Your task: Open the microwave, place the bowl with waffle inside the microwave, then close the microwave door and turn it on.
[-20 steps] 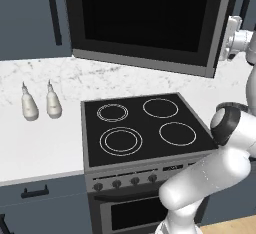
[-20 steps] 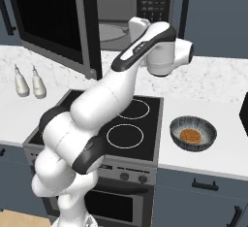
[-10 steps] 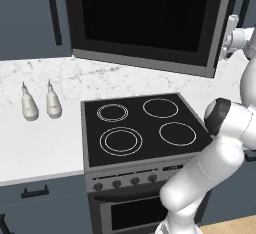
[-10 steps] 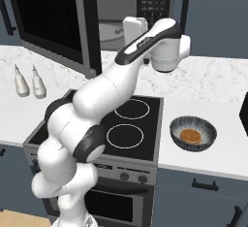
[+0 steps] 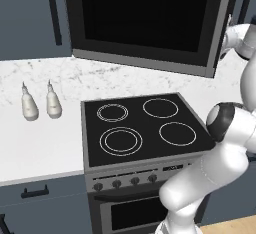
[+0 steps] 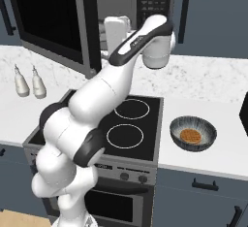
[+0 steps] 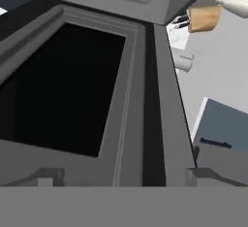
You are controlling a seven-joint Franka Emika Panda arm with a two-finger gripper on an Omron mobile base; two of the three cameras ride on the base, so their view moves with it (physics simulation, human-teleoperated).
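Microwave door (image 6: 53, 20): rigid hinged panel, swung partly open above the stove; best pushed at its free edge. Bowl (image 6: 193, 133) with waffle (image 6: 190, 136): on bench right of stove, glassy, likely slippery and breakable; grip at rim. End effector (image 7: 121, 175): fingers spread wide at the door's inner face, holding nothing

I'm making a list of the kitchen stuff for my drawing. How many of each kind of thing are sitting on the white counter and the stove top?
Bottles: 2, pale, side by side, one and another.
Bowl: 1.
Waffle: 1, lying in the bowl.
Burner rings: 4, such as this one, nothing on them.
Total: 8
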